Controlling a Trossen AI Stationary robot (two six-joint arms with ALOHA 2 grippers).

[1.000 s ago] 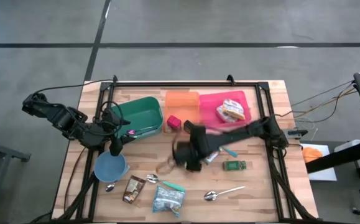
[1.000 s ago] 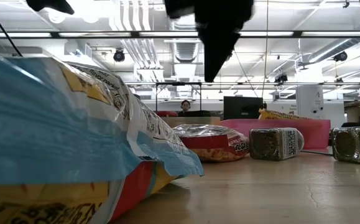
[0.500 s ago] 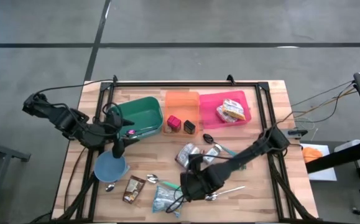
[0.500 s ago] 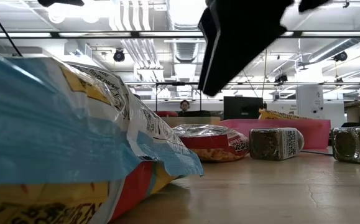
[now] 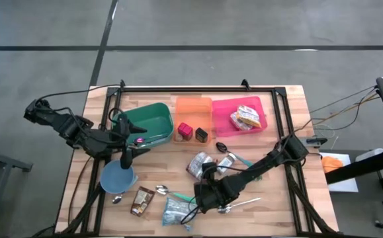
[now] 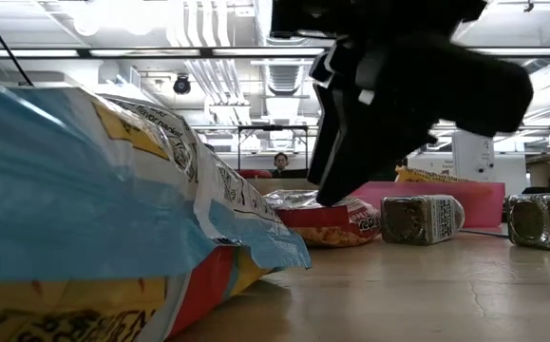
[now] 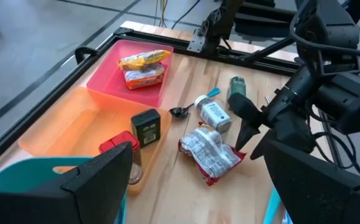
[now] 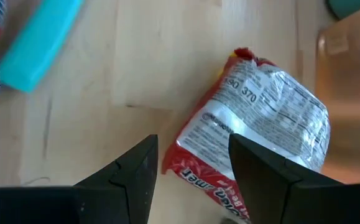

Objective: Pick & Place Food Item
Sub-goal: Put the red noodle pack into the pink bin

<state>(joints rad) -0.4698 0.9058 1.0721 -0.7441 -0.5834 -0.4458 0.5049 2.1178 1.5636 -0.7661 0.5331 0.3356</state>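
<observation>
Right wrist view shows my right gripper [image 8: 189,168] half open and empty above the crinkled red-and-silver snack packet [image 8: 254,146] lying flat on the wooden table [image 8: 105,68]; I should centre both fingers astride it before descending.

We see a desk [image 5: 280,198] of pale, matt wood planks with visible grain. Beside the orange tray [image 5: 192,108] of smooth plastic, the pink tray [image 5: 265,114] has the same sheen. The noodle packet [image 8: 263,124] near them is glossy, crinkled film. The spoon [image 5: 236,205] looks like polished metal.
</observation>
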